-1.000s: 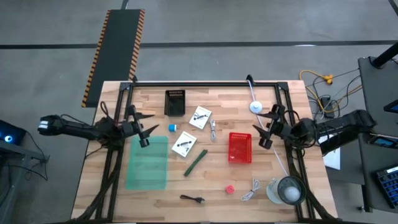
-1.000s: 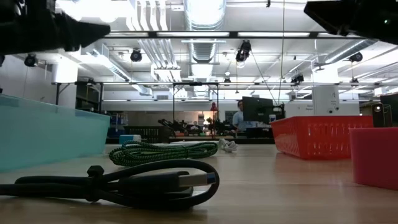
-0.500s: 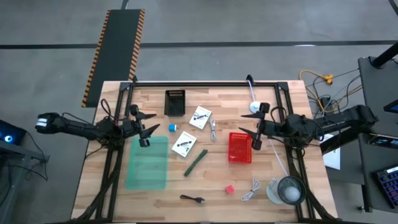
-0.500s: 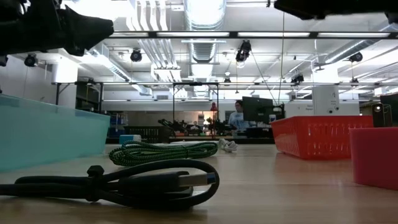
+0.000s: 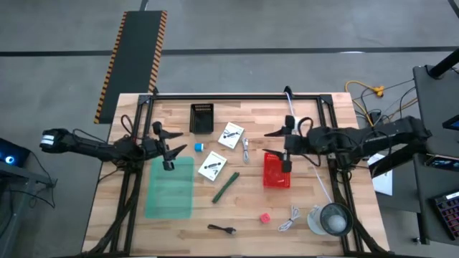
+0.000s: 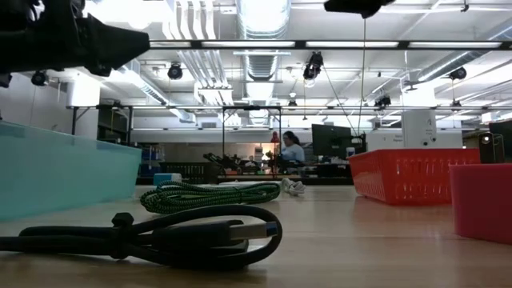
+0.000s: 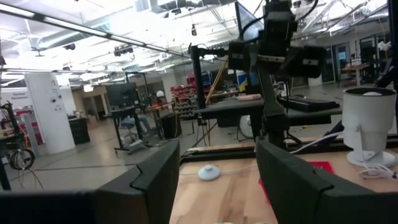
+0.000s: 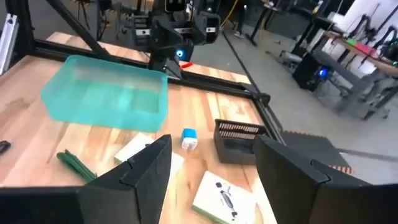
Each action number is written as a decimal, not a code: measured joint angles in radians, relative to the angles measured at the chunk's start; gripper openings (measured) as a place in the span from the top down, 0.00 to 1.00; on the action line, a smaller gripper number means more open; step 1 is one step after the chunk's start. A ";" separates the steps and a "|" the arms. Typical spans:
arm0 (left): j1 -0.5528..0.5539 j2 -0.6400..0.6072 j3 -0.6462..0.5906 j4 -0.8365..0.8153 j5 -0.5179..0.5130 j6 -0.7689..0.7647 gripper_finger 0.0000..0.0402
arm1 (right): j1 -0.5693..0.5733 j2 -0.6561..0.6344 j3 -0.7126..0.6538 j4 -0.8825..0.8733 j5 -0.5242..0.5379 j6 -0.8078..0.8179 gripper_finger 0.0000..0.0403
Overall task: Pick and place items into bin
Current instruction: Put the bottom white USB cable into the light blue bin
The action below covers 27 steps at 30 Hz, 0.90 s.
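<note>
The left gripper (image 5: pixel 171 149) hangs with its fingers spread apart over the table's left side, just above the far edge of the teal bin (image 5: pixel 170 188), and it holds nothing. The right gripper (image 5: pixel 284 148) is also open and empty; it is above the far left corner of the red basket (image 5: pixel 276 172), near the middle of the table.

The items all lie on the wooden table (image 5: pixel 323 179), outside the bin. The blue cube (image 5: pixel 199 147) is just beside the bin's far right corner, close to the left gripper. One white packet (image 5: pixel 211 165) lies to the right of the bin, and the second white packet (image 5: pixel 230 135) is further back, next to a black box (image 5: pixel 202 117). The green stick (image 5: pixel 225 187) lies tilted between the bin and the red basket. A small white cable piece (image 5: pixel 245 150) is between the packets and the basket. The red cube (image 5: pixel 265 216) sits near the front edge, with the black cable (image 5: pixel 222 229) to its left and the white cable (image 5: pixel 289 218) to its right. The round white lamp-like object stands at the front right corner

In the low view the black cable (image 6: pixel 152 234) lies nearest, coiled on the wood
</note>
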State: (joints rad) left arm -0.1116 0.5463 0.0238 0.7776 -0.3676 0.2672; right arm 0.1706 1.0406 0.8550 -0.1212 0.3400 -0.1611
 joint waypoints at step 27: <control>0.000 -0.001 0.002 0.004 0.000 0.002 0.51 | 0.245 0.494 0.527 -0.814 -0.171 0.446 0.47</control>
State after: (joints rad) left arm -0.1116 0.5450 0.0254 0.7817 -0.3676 0.2687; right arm 0.4151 1.5345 1.3824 -0.9355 0.1691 0.2848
